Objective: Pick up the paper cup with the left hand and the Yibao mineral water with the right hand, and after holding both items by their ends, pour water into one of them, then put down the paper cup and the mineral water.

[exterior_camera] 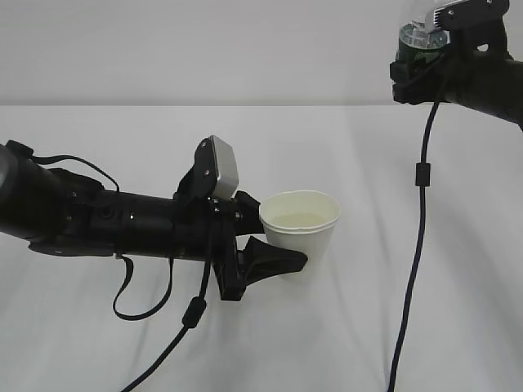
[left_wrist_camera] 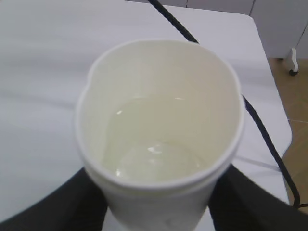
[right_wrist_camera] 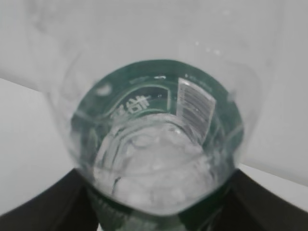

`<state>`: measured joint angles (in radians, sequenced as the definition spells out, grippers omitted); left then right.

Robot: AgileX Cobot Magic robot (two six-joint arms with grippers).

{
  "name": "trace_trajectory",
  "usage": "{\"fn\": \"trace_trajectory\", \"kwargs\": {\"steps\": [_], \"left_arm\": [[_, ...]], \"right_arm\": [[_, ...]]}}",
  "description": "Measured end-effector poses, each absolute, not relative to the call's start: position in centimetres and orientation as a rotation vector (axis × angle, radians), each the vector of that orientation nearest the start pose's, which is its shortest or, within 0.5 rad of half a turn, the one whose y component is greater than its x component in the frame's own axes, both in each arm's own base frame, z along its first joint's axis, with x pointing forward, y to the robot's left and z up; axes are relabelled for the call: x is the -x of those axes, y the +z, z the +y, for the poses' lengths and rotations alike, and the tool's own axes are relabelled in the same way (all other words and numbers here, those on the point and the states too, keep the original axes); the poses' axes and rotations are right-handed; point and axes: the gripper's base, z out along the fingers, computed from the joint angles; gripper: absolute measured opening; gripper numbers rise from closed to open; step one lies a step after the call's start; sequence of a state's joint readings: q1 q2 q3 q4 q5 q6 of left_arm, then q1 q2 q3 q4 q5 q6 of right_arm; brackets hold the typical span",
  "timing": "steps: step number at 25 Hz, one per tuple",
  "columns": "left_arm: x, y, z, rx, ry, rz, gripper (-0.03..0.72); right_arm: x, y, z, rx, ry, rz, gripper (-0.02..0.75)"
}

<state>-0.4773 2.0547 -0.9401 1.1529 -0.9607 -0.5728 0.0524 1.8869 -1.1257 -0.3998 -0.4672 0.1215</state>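
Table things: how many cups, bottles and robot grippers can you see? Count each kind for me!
Cups: 1, the paper cup with water inside.
Bottles: 1, the water bottle held up high.
Grippers: 2, the left gripper and the right gripper.
Total: 4

Exterior: bottle (exterior_camera: 421, 41) cut off at 12 o'clock, only the green band and a bit of clear body show; right gripper (exterior_camera: 418, 77) in front of it, arm runs off at 3 o'clock. Cup (exterior_camera: 300, 231) lower wall hidden by left gripper (exterior_camera: 274, 245). Left wrist: cup base cropped at 6 o'clock, fingers (left_wrist_camera: 57, 207) blurred. Right wrist: bottle blurred, label text unreadable.
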Motion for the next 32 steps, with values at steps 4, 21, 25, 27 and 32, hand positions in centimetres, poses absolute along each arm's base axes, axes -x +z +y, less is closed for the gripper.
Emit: {"fn": "trace_trajectory", "kwargs": {"steps": [4, 21, 25, 27, 32], "left_arm": [[-29.5, 12.3, -22.9, -1.251, -0.956, 1.583, 0.430], [-29.5, 12.3, -22.9, -1.251, -0.956, 1.583, 0.430], [-29.5, 12.3, -22.9, -1.251, -0.956, 1.583, 0.430], [-29.5, 12.3, -22.9, -1.251, -0.956, 1.583, 0.430], [-29.5, 12.3, -22.9, -1.251, -0.956, 1.583, 0.430]], "right_arm": [[-41.7, 21.2, 3.2, 0.364, 0.018, 1.805, 0.444], [-37.5, 16.7, 1.9, 0.217, 0.066, 1.788, 0.444], [-36.6, 16.1, 1.7, 0.205, 0.052, 1.766, 0.444], [-36.1, 15.9, 1.7, 0.206, 0.041, 1.745, 0.444], [-35.3, 15.4, 1.4, 0.159, 0.030, 1.731, 0.444]]}}
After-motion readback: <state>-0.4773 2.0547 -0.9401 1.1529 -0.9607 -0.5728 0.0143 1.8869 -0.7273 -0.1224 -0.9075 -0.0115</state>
